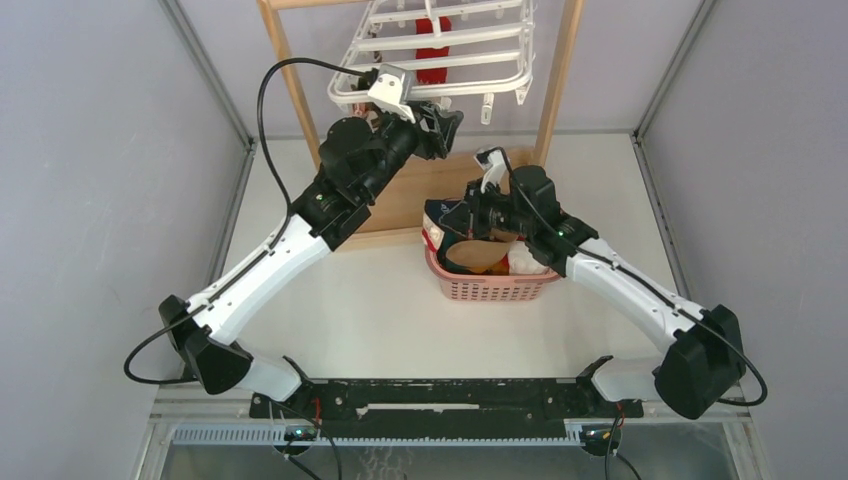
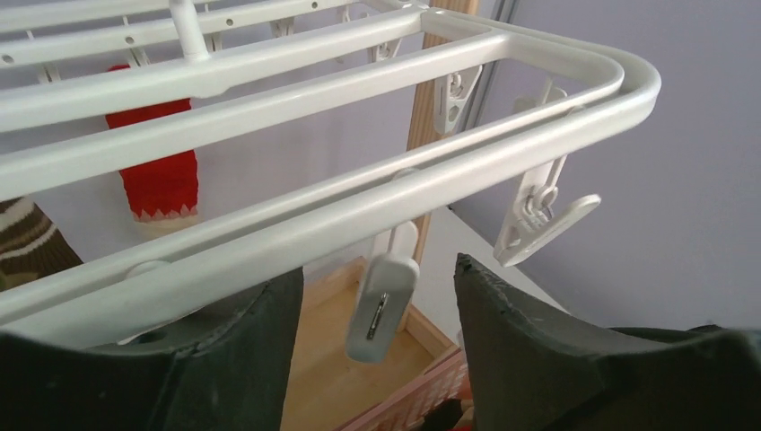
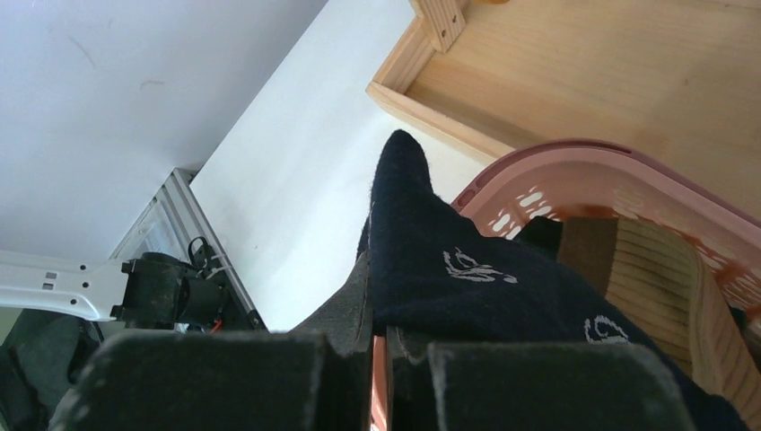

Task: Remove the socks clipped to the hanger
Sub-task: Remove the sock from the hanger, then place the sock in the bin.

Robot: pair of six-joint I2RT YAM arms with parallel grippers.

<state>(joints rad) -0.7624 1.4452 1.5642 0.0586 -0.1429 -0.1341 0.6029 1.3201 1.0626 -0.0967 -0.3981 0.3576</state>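
We find the left gripper point(image 2: 375, 274) spread and empty, a clip point(image 2: 384, 301) showing between its jaws under the hanger point(image 2: 359, 202) rim, top centre. The right gripper point(image 3: 377, 346) clamps a navy sock point(image 3: 449, 260) by the basket point(image 3: 574, 166); its white marks are illegible. A red sock point(image 2: 157, 180) hangs upper left.

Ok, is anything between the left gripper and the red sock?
Yes. The hanger has its near double rail running across between the left gripper and the red sock, which hangs farther back. An empty clip also dangles right between its open jaws.
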